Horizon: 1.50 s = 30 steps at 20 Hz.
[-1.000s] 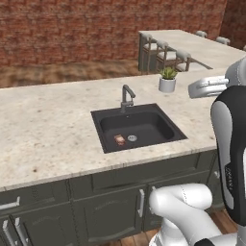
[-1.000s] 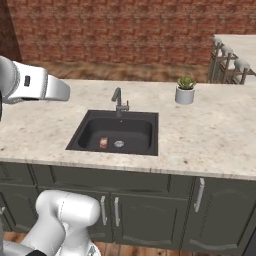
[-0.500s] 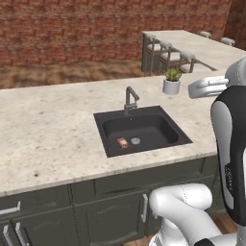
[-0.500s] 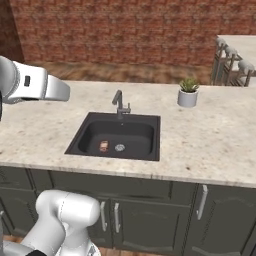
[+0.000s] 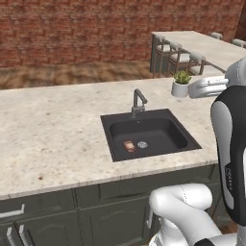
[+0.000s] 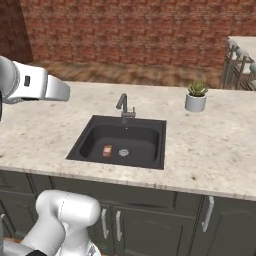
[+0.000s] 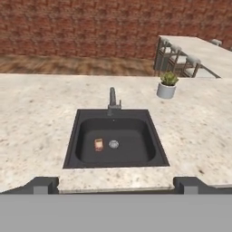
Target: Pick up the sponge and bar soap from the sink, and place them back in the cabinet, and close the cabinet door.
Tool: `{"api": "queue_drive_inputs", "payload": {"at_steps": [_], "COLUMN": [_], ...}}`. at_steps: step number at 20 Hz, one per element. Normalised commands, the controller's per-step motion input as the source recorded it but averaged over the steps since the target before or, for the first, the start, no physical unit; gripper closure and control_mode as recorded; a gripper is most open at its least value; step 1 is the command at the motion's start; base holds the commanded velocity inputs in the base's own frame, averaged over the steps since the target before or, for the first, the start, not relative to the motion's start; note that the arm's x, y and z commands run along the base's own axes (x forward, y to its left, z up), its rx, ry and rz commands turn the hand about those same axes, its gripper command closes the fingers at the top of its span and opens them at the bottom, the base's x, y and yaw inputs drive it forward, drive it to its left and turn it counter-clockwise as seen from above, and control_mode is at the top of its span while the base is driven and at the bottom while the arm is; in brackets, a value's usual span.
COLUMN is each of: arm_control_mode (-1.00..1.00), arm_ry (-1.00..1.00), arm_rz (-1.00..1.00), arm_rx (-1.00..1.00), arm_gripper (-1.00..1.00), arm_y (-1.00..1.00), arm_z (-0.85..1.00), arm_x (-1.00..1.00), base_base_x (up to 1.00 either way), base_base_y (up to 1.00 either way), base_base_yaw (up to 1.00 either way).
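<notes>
High above the table (image 7: 36, 122), the hand looks down at the sink (image 7: 72, 145) with the bar soap (image 7: 99, 145); fingers (image 7: 43, 185) stand wide apart.

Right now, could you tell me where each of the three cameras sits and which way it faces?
Left base view: behind the arm's left, looking forward and down at the sink; the white arm rises at the right.
Right base view: behind the arm's right, facing the same sink; the arm crosses the upper left.
Hand view: on the hand, high above the counter, looking down; the open tool shows at the bottom.
All three share the sink, bar soap, faucet and potted plant.
</notes>
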Motion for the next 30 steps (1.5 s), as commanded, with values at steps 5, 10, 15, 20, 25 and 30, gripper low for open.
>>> {"api": "queue_drive_inputs", "payload": {"at_steps": [5,10,15,20,25,30], "arm_control_mode": [1.0,1.0,1.0,1.0,1.0,-1.0], "arm_ry": [0.0,0.0,0.0,0.0,0.0,0.0], "arm_rz": [0.0,0.0,0.0,0.0,0.0,0.0], "arm_rx": [0.0,0.0,0.0,0.0,0.0,0.01], "arm_gripper": [-1.0,-1.0,-1.0,-1.0,-1.0,-1.0], "arm_y": [0.0,0.0,0.0,0.0,0.0,0.0], "arm_z": [0.0,0.0,0.0,0.0,0.0,-0.01], "arm_x": [0.0,0.0,0.0,0.0,0.0,0.06], "base_base_x": [0.44,0.46,0.39,0.08,0.02,0.03], "base_base_y": [0.0,-0.04,-0.02,0.0,0.0,0.0], "base_base_yaw": [0.01,0.0,0.0,0.0,0.0,0.0]}}
